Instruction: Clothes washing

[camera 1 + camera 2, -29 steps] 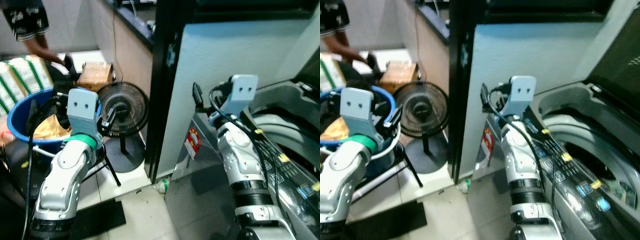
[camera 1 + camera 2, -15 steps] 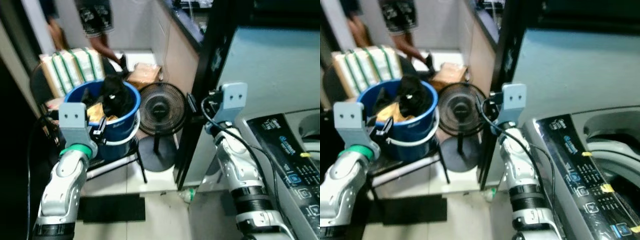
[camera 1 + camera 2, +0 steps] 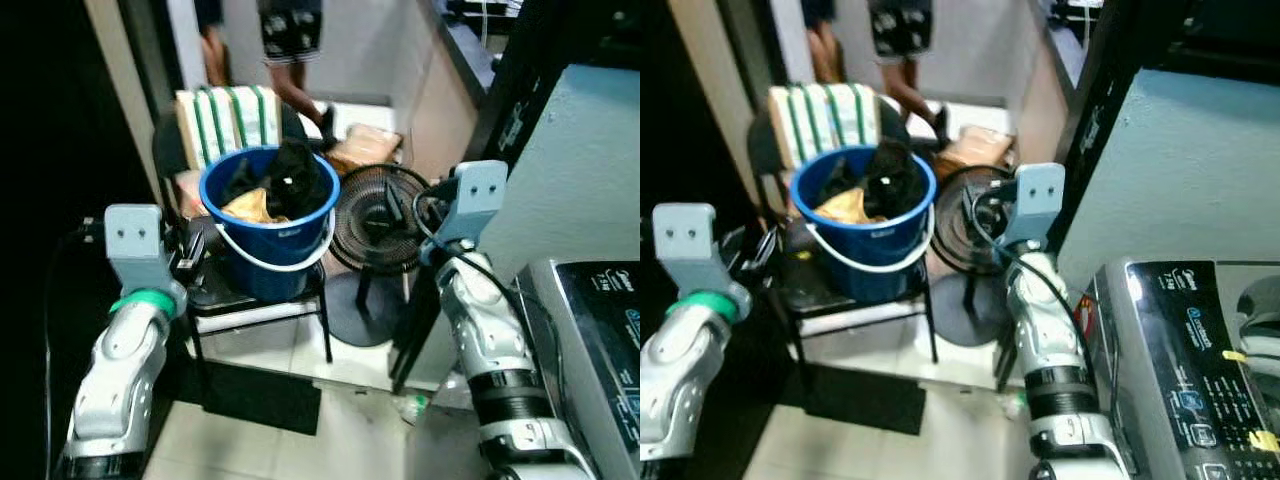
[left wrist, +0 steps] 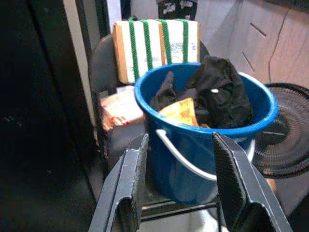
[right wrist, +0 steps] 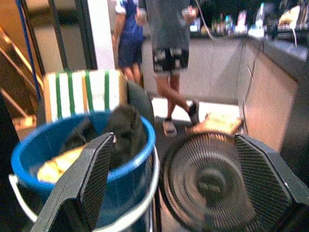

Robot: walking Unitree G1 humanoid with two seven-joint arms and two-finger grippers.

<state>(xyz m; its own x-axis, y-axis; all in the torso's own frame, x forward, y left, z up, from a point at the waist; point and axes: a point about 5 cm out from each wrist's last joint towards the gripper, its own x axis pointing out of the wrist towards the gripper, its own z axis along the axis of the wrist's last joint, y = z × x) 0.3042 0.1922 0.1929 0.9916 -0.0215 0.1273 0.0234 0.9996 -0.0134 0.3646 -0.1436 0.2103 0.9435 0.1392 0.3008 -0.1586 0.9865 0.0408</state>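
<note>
Blue bucket (image 4: 203, 145) faces spread, empty jaws.

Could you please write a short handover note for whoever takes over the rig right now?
Left gripper: jaws open, empty, raised and aimed at the blue bucket.
Right gripper: jaws open, empty, raised beside the floor fan.
The bucket stands on a black chair with dark clothes and a yellow garment inside. The washing machine is at the robot's right; its control panel, grey side and part of its top opening are in view.
Done: the robot faces the bucket.
Left: grasp the clothes or the bucket and load the washer. People stand behind the chair, so move with care.
</note>
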